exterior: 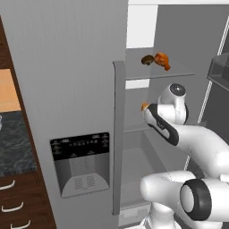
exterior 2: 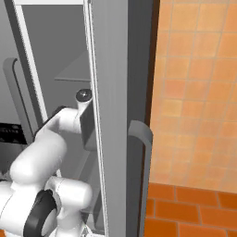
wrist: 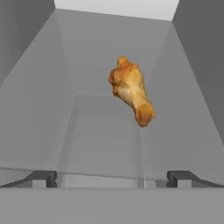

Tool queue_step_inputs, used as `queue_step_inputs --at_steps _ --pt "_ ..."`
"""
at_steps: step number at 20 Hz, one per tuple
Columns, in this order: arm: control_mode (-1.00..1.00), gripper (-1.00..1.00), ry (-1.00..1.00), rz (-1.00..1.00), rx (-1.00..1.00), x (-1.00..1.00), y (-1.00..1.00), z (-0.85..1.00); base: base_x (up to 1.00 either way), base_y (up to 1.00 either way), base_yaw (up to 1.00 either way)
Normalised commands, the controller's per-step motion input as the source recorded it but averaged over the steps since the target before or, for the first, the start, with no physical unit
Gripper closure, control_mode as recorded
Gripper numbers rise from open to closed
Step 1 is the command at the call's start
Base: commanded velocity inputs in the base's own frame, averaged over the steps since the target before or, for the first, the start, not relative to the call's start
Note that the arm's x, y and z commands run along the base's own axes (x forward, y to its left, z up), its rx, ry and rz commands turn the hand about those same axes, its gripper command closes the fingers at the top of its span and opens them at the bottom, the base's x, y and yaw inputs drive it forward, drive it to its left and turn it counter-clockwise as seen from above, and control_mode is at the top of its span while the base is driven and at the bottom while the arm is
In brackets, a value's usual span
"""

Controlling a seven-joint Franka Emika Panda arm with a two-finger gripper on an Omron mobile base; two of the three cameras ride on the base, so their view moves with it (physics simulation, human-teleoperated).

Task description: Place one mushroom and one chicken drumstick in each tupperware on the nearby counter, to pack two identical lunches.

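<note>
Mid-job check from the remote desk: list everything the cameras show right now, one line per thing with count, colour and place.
chicken drumstick: two, orange-brown; one on the upper fridge shelf, one on a lower shelf ahead of the hand.
mushroom: one, brown, upper shelf, left of the drumstick.
fridge: one, grey, dispenser panel on its closed door, right door open.
counter: dark speckled, far left, over wood drawers.
floor: orange tiles, right.
hand: one, dark fingertips, open, empty.

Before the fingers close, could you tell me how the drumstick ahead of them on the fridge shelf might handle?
The chicken drumstick looks lumpy and tapered, so it would probably pivot rather than roll. Its glossy skin may slip between the open fingers.
</note>
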Motion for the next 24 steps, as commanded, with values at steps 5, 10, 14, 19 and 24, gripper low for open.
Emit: queue_step_inputs --at_steps 5,10,14,19,24 --pt "-1.0 -1.0 -0.01 0.08 0.0 0.8 -0.2 -0.31 0.0 0.0 0.0" --pt "-1.0 -1.0 0.08 0.04 0.0 0.6 -0.26 -0.09 0.0 0.0 0.0" --pt "-1.0 -1.0 0.06 0.05 0.0 0.67 -0.08 -0.26 0.0 0.0 0.0" --pt "-1.0 -1.0 0.0 0.06 -0.01 0.43 0.0 -0.41 0.0 0.0 0.0" --pt "-1.0 -1.0 0.05 0.03 -0.05 0.3 -0.04 -0.51 0.0 0.0 0.0"
